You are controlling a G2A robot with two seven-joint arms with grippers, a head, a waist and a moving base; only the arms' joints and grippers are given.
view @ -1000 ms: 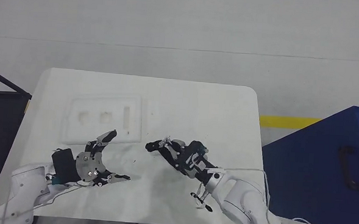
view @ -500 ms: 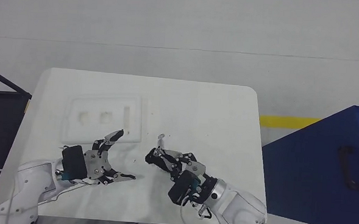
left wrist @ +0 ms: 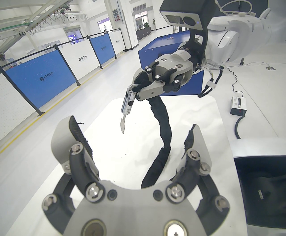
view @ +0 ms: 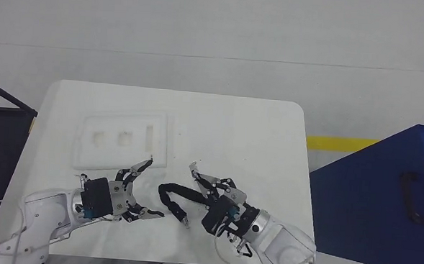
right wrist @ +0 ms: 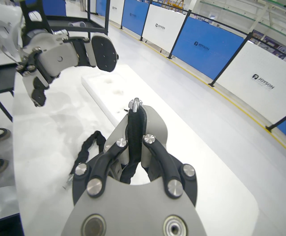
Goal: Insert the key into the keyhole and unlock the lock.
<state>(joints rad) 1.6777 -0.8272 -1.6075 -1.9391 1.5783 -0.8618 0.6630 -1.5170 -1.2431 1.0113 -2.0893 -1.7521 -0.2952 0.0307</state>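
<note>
1. Top view, layout: both arms are held high over the near half of the white tabletop [view: 255,134]. A white foam tray [view: 88,153] lies toward the far left, apart from both arms.
2. The right tool [view: 197,174] is clamped tight on a black fabric-sleeved chain [view: 174,190]. From the grip the chain runs toward the left arm, bends, and drops to the tabletop.
3. The left tool [left wrist: 133,125] has its fingers spread wide with nothing between them. It faces the right tool, near it but apart.
4. The left wrist view gives the hardware. A silver cylindrical lock [left wrist: 127,100] hangs by its shackle at the tip of the right tool, slightly tilted, clear of the tabletop. The key [left wrist: 122,125] hangs from the lock's lower end, touching it. How deep it sits in the keyhole: cannot tell.
5. The right wrist view gives the grip itself. The chain sleeve is pinched between the closed fingers, and the shackle loop [right wrist: 135,104] pokes out past the fingertips.
6. Same view: the slack chain lies in a loop on the tabletop and ends in a small metal piece [right wrist: 68,180]. What that piece is: cannot tell.
</note>
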